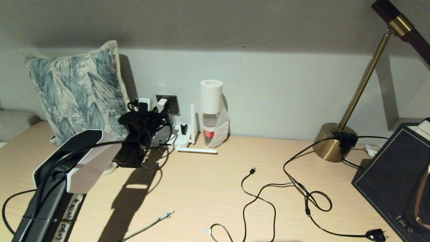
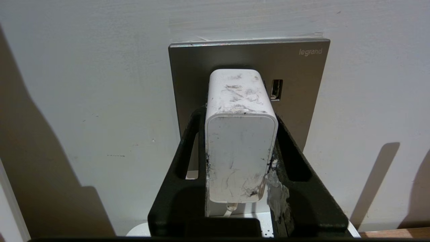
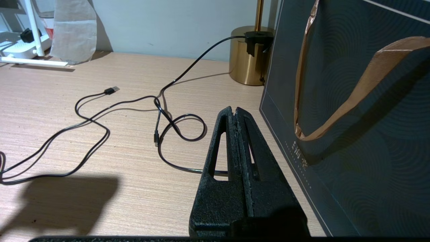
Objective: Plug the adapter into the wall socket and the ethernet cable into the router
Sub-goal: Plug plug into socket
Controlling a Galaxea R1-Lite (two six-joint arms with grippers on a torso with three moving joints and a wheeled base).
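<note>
The white adapter (image 2: 240, 134) sits between the black fingers (image 2: 292, 148) of my left gripper (image 2: 240, 114), which is shut on it. Its far end meets the grey wall socket (image 2: 248, 60); its pins are hidden. In the head view the adapter (image 1: 162, 105) is at the wall socket (image 1: 171, 102), with the left gripper (image 1: 153, 112) just in front. The white router (image 1: 181, 137) stands below the socket against the wall. The ethernet cable (image 1: 167, 213) lies loose near the table's front edge. My right gripper (image 3: 234, 112) hangs shut and empty above the table beside a dark bag.
A leaf-print pillow (image 1: 74, 90) leans on the wall to the left. A bottle (image 1: 211, 124) capped with a paper roll stands right of the router. A black USB cable (image 1: 253, 170), a black power cord (image 1: 376, 234), a brass lamp (image 1: 332, 146) and the dark bag (image 1: 393, 178) fill the right side.
</note>
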